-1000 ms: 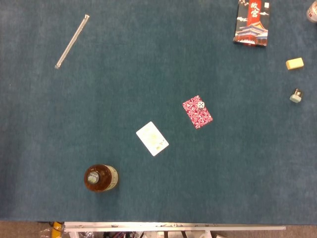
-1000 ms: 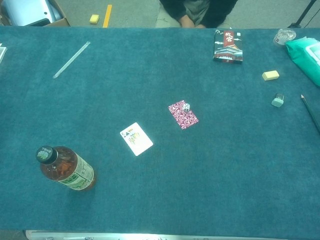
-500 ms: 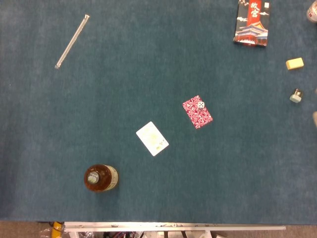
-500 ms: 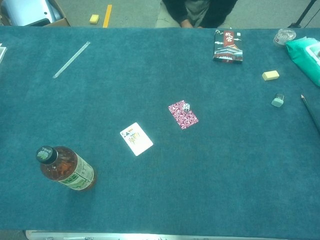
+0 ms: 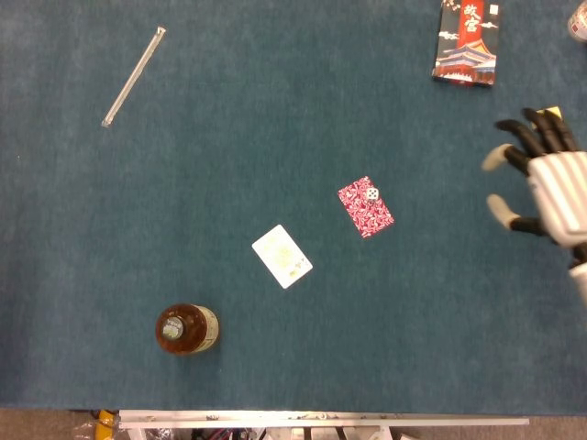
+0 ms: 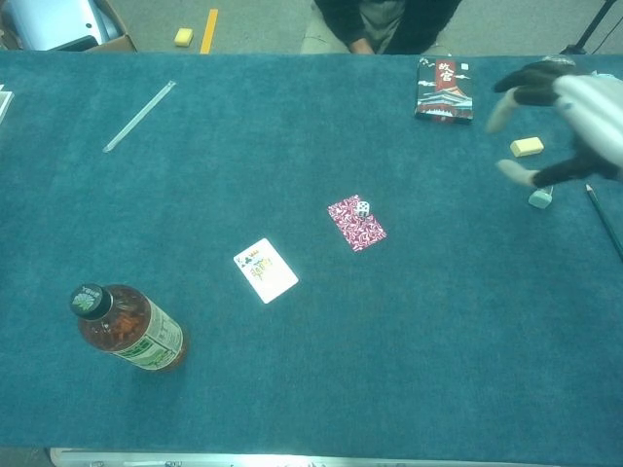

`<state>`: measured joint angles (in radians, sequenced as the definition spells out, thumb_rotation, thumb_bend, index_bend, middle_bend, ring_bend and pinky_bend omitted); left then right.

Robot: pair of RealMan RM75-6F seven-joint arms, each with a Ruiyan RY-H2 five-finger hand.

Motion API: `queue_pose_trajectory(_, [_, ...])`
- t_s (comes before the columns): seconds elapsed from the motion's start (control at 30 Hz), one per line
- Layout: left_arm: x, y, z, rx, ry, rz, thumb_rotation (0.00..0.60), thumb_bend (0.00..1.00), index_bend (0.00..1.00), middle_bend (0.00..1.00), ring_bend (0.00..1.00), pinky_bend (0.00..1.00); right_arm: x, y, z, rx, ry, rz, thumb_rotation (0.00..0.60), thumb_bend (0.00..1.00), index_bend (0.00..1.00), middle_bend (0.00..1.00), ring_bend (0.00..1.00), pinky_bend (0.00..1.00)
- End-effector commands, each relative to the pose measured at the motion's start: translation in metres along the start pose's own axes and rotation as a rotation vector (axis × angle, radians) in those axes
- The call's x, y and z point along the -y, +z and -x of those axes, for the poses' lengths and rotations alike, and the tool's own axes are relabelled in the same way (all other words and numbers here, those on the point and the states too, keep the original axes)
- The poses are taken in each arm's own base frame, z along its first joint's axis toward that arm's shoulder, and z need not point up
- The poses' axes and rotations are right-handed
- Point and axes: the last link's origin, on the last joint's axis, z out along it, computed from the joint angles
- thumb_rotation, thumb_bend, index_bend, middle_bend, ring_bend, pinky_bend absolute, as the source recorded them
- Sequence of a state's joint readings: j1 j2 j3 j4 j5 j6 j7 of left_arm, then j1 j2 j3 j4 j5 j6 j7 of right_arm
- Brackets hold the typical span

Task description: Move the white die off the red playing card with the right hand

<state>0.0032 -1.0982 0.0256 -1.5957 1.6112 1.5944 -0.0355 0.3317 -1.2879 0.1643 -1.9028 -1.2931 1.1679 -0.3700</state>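
1. Small white die (image 5: 371,193) (image 6: 362,206): sits on the far corner of the red patterned playing card (image 5: 365,207) (image 6: 356,223), mid-table.
2. Brown capped drink bottle (image 5: 186,329): near left.
3. White face-up playing card (image 5: 282,256): left of the red card.
4. Right hand (image 5: 541,179) (image 6: 565,117): far right, fingers spread, holding nothing, well apart from the die.

Your head view looks straight down on the teal table (image 5: 275,110) from high above. Your chest view looks forward and down across it from the near edge. Both share the red playing card (image 5: 365,206) (image 6: 356,223) and bottle (image 5: 186,328) (image 6: 127,328).
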Motion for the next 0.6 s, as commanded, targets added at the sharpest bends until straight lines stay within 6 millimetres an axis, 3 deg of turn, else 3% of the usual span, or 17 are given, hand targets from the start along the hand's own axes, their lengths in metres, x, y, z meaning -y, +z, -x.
queue_pose_trajectory(0.03, [0.000,-0.001,0.002,0.004,-0.006,0.002,0.600,0.27,0.28,0.21,0.13,0.09,0.014,0.015,0.010,0.040,0.008,-0.012,0.600,0.27,0.43,0.20,0.00,0.00])
queue_pose_trajectory(0.6, [-0.001,-0.005,-0.006,-0.014,-0.011,0.005,0.600,0.27,0.28,0.21,0.13,0.09,0.061,0.069,0.051,0.164,-0.059,-0.051,0.600,0.18,0.45,0.20,0.00,0.00])
